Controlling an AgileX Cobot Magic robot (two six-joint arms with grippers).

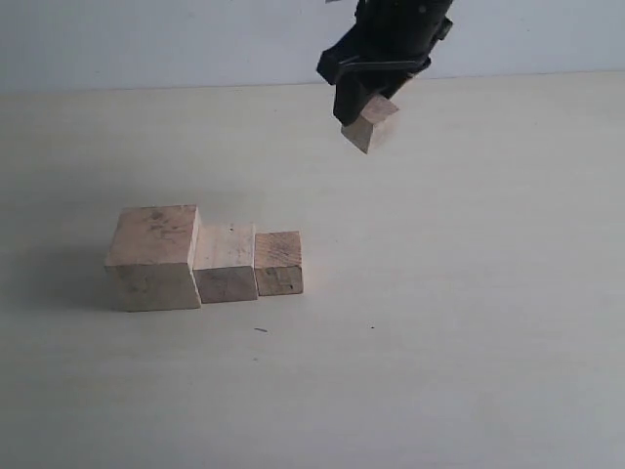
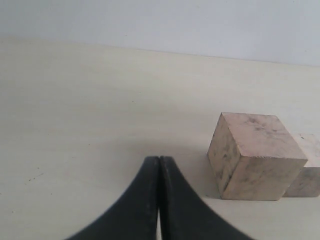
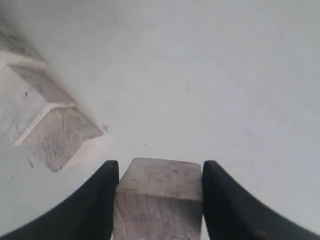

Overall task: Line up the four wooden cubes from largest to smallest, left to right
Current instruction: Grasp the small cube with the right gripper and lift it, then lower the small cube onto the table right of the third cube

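Three pale wooden cubes stand touching in a row on the table: the largest cube (image 1: 153, 256) (image 2: 254, 155) at the left, a middle cube (image 1: 226, 263) (image 2: 309, 170) beside it, a smaller cube (image 1: 279, 263) (image 3: 61, 136) at the right end. The smallest cube (image 1: 372, 121) (image 3: 160, 200) hangs tilted in the air, behind and to the right of the row, with my right gripper (image 1: 367, 109) (image 3: 157, 172) shut on it. My left gripper (image 2: 159, 159) is shut on nothing, high over the table beside the largest cube; the exterior view does not show it.
The pale tabletop (image 1: 469, 322) stretches bare to the right of the row and in front of it. A light wall (image 1: 146, 39) rises behind the table's far edge.
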